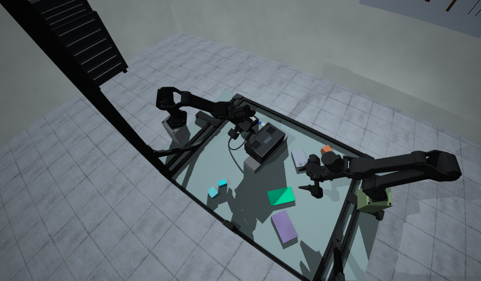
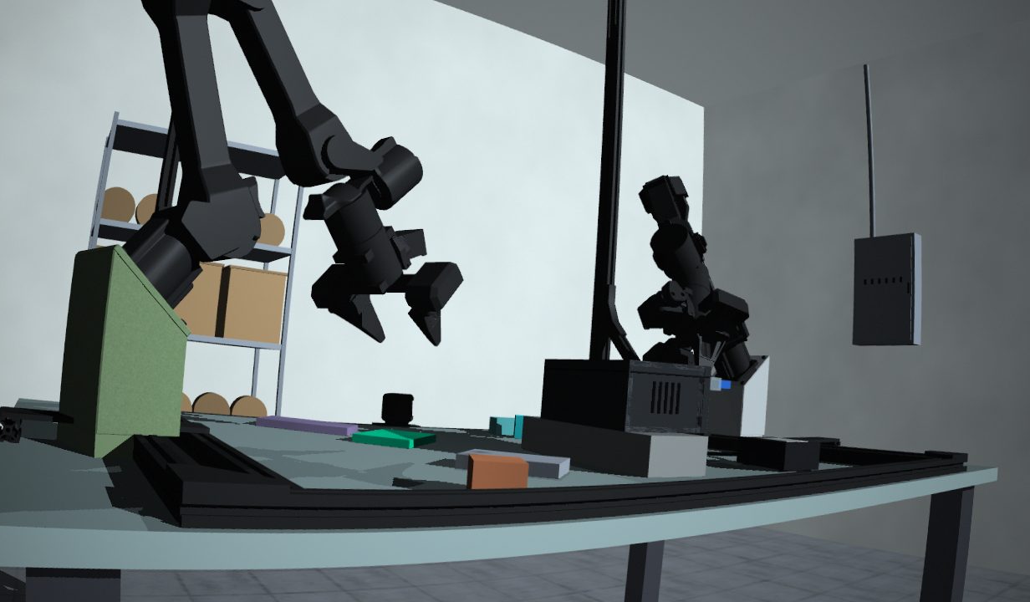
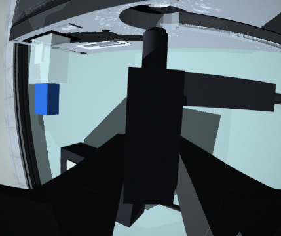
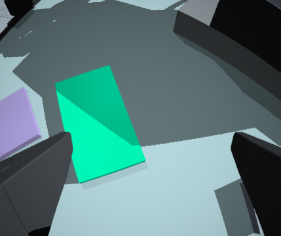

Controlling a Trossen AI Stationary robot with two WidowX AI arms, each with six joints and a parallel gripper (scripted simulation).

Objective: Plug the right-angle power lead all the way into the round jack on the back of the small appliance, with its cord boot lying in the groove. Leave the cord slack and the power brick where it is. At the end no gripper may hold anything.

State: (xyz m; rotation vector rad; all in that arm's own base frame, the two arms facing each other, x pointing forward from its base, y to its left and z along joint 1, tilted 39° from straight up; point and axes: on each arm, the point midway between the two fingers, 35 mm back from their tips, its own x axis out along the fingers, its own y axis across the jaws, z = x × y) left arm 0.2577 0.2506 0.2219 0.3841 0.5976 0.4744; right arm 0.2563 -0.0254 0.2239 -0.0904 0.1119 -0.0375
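Black right-angle power lead, clamped in the left gripper; poor alignment could jam its tip against the jack rim.

Your top view was dim and grey, with hard-edged shadows thrown across the pale blue-green tabletop, and one shadow's straight edge cut the bright green flat block into lit and darker parts. In your exterior view, the broad white wall glowed pale while the grey side wall sat dull. The black jointed arms there sank nearly to silhouettes (you lost most of their surface detail). Your left wrist view bent straight lines near its borders, and white speckles broke up the grey panel at its top. Your right wrist view kept crisp edges.
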